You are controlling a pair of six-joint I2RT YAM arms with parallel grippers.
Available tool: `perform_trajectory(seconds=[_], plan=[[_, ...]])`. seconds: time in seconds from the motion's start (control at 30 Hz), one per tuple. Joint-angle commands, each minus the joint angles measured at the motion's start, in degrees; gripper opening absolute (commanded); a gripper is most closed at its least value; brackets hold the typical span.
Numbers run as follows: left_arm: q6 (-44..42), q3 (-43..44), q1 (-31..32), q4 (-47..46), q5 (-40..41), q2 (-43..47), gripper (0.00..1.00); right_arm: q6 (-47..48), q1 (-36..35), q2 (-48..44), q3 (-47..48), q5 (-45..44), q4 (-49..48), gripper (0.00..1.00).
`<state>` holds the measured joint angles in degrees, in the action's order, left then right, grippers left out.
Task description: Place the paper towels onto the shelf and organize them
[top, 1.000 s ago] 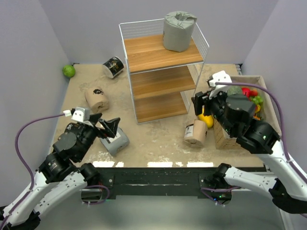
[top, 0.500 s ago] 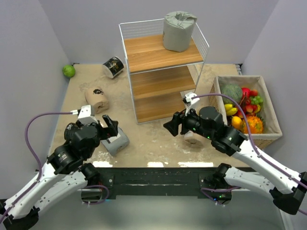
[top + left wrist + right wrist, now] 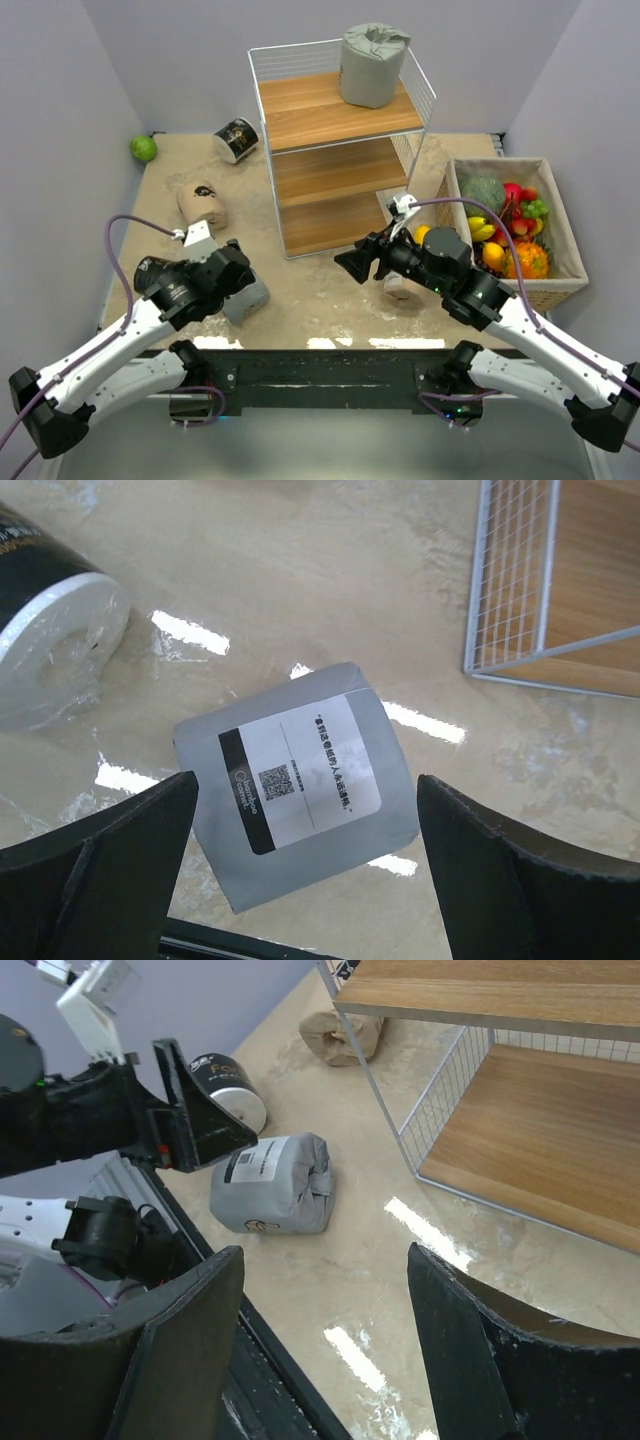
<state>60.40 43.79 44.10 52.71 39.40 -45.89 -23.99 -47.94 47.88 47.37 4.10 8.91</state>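
Both claws were held apart and empty: the left gripper (image 3: 308, 783) was placed over the lying grey roll (image 3: 300, 810) at lower left, the right gripper (image 3: 325, 1255) near the shelf (image 3: 520, 1130).

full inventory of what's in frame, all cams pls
shelf: 1, brown boards in white wire, far middle of table
top grey roll: 1, grey, upright on the shelf's top board
table grey roll: 1, grey, lying under the left gripper
far black roll: 1, black with gold print, left of shelf
near black roll: 1, black, beside table grey roll
left beige roll: 1, beige, left side
right beige roll: 1, beige, mostly under right arm
green fruit: 1, green, far-left corner
basket: 1, beige woven, right side, holds mixed fruit
left gripper: open
right gripper: open
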Motion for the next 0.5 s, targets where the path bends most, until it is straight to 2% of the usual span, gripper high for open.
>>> perform_trajectory(seconds=[0.0, 0.1, 0.3, 0.43, 0.47], plan=[[6.21, -1.42, -1.82, 0.64, 0.42, -2.45, 0.96, 0.69, 0.04, -0.42, -1.58, 0.99, -2.58, 0.71], [7.36, -3.71, -2.35, 0.29, -0.55, -2.98, 0.96, 1.66, 0.04, -1.03, -3.07, 3.9, -4.07, 0.72], [6.84, -5.82, -2.35, -2.17, -1.95, -6.75, 0.95, 3.24, 0.04, -0.6, -3.34, 3.28, -3.55, 0.73], [0.44, -6.96, -2.35, -8.48, -5.99, -6.94, 0.93, 2.9, 0.04, 0.72, -3.6, 3.2, -4.07, 0.73], [-3.41, -7.4, -2.35, -12.59, -7.56, -6.41, 0.92, 2.63, 0.04, 1.07, -3.69, 3.46, -4.42, 0.73]])
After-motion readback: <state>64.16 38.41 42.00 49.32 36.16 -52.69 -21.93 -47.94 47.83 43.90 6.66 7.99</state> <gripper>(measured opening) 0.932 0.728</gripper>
